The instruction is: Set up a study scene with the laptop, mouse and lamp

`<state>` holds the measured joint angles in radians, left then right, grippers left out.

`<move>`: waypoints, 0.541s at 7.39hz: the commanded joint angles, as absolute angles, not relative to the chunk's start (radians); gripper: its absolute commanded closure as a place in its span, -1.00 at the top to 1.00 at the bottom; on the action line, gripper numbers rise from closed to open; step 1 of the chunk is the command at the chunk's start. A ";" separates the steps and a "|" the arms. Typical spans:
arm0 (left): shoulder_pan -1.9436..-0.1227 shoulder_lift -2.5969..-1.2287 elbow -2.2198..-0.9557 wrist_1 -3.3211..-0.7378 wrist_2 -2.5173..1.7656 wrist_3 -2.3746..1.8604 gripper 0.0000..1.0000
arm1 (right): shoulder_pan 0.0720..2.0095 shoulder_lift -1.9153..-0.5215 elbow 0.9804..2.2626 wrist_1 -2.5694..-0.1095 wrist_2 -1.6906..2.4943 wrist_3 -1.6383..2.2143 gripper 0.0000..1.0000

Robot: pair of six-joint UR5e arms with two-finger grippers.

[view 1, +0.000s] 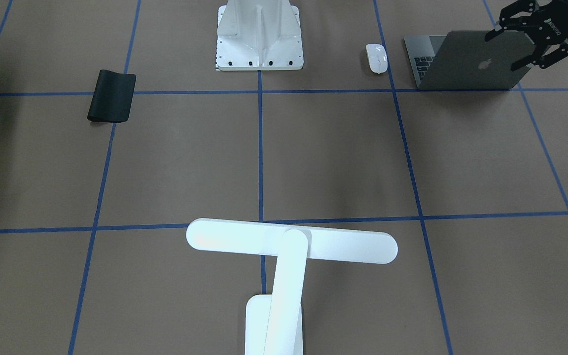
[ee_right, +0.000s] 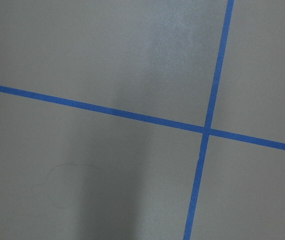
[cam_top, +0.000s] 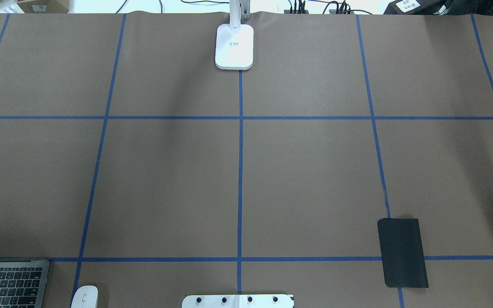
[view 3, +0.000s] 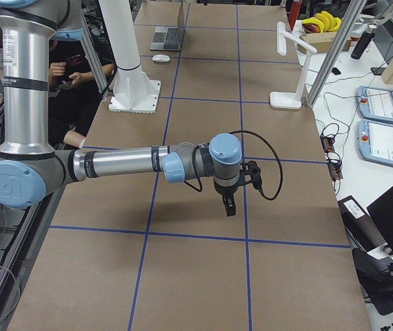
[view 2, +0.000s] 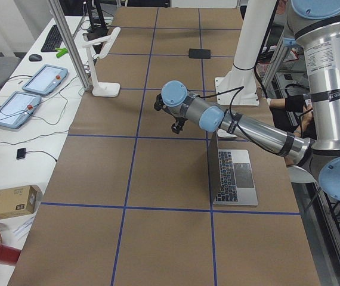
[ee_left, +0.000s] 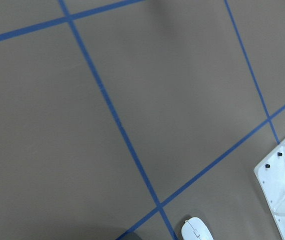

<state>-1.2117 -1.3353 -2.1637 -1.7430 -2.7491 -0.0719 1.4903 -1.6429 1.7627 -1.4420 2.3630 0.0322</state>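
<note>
The laptop (view 1: 471, 64) stands open at the near-left corner of the table, its grey lid with the Apple logo facing away from me; its keyboard shows in the overhead view (cam_top: 9, 282). The white mouse (view 1: 376, 58) lies right beside it, also in the overhead view (cam_top: 85, 296) and the left wrist view (ee_left: 197, 230). The white T-shaped lamp (view 1: 291, 246) stands at the table's far middle, its base (cam_top: 234, 46) on the centre line. My left gripper (view 1: 503, 52) is open, empty, hovering by the lid's top edge. My right gripper (view 3: 229, 200) hangs above bare table; it is open and empty.
A black mouse pad (view 1: 111, 96) lies at my near right, also in the overhead view (cam_top: 402, 252). The white bolted pedestal (view 1: 259, 37) stands at the near middle. Blue tape lines divide the brown table. Tablets and cables lie beyond the far edge (view 3: 379, 110).
</note>
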 commanded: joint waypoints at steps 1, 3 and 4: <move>-1.088 -1.325 -2.166 -1.845 -2.668 -0.077 1.00 | 1.489 -1.643 1.763 -1.442 2.362 0.032 1.00; -1.046 -1.269 -2.166 -1.939 -2.669 -0.077 1.00 | 1.488 -1.643 1.761 -1.442 2.359 0.031 1.00; -1.033 -1.261 -2.166 -1.962 -2.669 -0.077 0.99 | 1.486 -1.643 1.761 -1.442 2.359 0.031 1.00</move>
<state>-1.0525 -1.2810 -2.1659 -1.9195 -2.6705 -0.0767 1.4877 -1.6429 1.7613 -1.4419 2.3601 0.0309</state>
